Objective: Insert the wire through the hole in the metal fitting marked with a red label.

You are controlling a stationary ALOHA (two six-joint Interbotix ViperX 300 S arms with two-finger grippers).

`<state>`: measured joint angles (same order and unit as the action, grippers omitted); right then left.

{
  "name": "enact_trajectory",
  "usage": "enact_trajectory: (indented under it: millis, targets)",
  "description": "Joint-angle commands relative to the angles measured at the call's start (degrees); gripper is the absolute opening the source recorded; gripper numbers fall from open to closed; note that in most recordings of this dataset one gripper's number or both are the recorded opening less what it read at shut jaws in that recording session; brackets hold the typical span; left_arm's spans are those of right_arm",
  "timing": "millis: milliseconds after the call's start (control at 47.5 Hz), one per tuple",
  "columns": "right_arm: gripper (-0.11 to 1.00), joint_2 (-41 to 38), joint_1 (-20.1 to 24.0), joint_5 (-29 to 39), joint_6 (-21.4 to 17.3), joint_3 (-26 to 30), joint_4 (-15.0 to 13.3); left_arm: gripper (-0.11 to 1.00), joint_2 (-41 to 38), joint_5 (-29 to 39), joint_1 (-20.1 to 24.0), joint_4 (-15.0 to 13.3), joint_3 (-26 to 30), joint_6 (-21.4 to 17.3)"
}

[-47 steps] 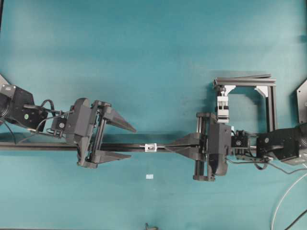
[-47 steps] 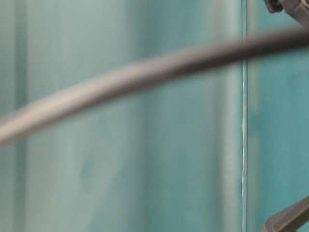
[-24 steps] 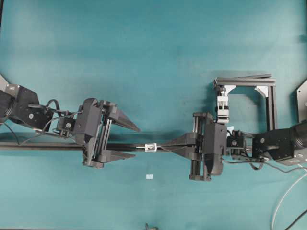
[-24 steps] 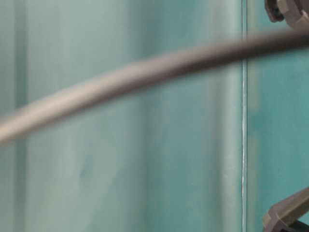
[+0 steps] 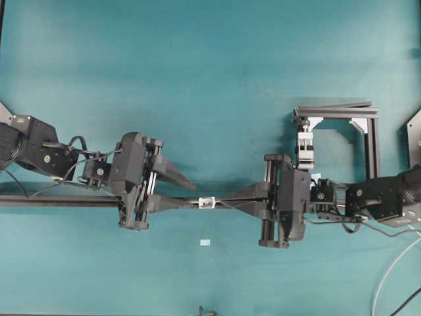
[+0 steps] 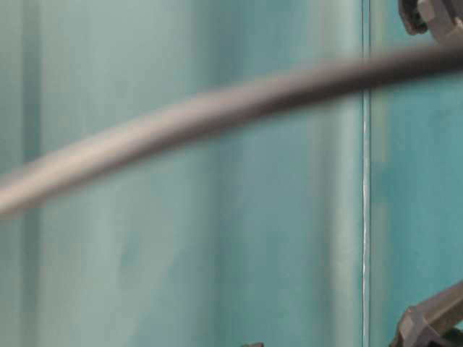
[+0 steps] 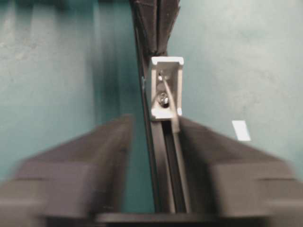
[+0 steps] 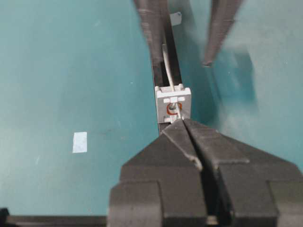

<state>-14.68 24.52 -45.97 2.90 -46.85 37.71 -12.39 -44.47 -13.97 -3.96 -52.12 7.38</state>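
A teal table [image 5: 210, 66] seen from above, with a long black rail [image 5: 59, 201] running left to right across its near half. On the rail, about midway across the scene, sits the metal fitting [image 5: 208, 203], a tiny silvery-white square block; its hole [image 8: 173, 108] shows as a small dark round opening ringed in red. The right gripper [image 5: 227, 201] reaches in from the right, its two black fingers pressed together to a point just beside the fitting, pinching the wire [image 8: 166, 61]. The thin silver-grey wire passes through the hole and comes out on the far side, running along the rail. The left gripper [image 5: 186, 194] comes in from the left with its fingers drawn partly together, tips still apart, straddling the rail just beside the fitting; whether it touches the wire cannot be told. A small white label [image 5: 205, 243] lies on the table nearer than the rail. A black frame [image 5: 373, 141] with a white clamp block [image 5: 305, 148] stands at far right.
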Motion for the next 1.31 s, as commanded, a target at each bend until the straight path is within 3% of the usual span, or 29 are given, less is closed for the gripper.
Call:
enact_trajectory:
  millis: [0,126,906,1032,1222,1285]
  targets:
    - [-0.01,0.88,-0.26,-0.18,0.0,0.53,-0.09,-0.04,1.67,0.79,0.0,0.18,0.97,0.44]
    - [-0.01,0.88,-0.26,-0.18,0.0,0.53,-0.09,-0.1,2.11,3.08,0.0,0.09,1.32,1.23]
    - [0.01,0.97,-0.26,1.14,-0.53,0.79,0.0,-0.1,2.81,5.01,0.09,0.18,1.49,1.32]
    - [0.25,1.23,-0.26,1.14,-0.44,0.79,-0.09,-0.1,2.9,5.01,0.09,0.18,1.41,1.32]
    - [0.8,3.16,-0.26,1.14,-0.44,-0.62,-0.09,-0.1,3.16,5.19,0.09,0.18,1.05,1.23]
    - [0.84,4.22,-0.26,1.32,-0.44,-1.32,-0.09,-0.1,3.43,5.71,0.09,0.18,0.79,1.23]
